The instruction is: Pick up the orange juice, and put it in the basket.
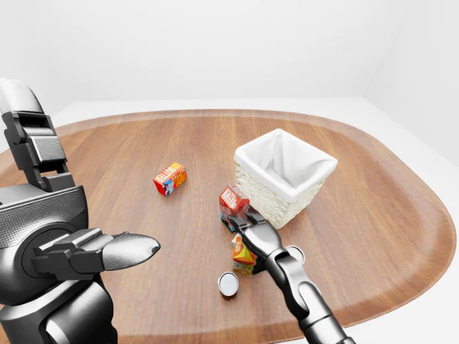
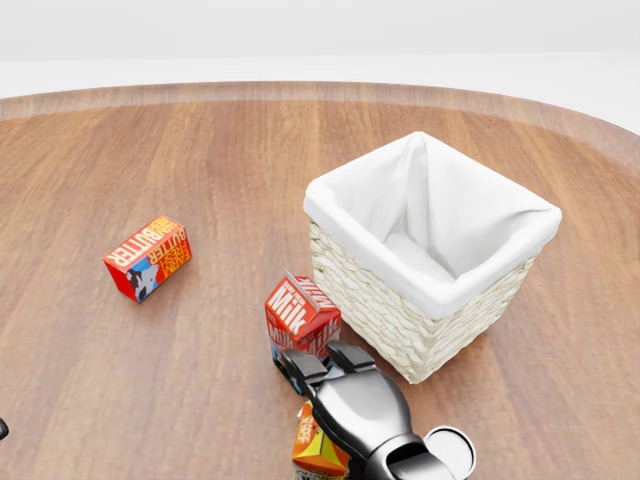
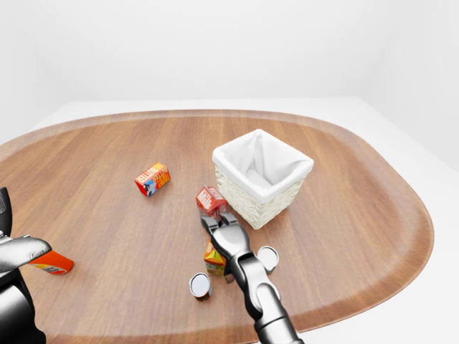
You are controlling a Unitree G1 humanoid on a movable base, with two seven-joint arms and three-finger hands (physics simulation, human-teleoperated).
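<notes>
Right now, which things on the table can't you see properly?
- Orange juice carton: head view, bottom cut by the edge, right hand covers part.
- Milk carton: its base sits behind the fingers.
- Orange object, right-eye view: mostly behind the left hand, unidentifiable.

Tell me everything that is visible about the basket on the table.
The basket is square, woven of pale cream wicker and lined with white cloth folded over its rim. It stands upright on the wooden table, turned corner-on to the head view, and nothing shows inside. The milk carton stands close at its left, perhaps touching.
</notes>
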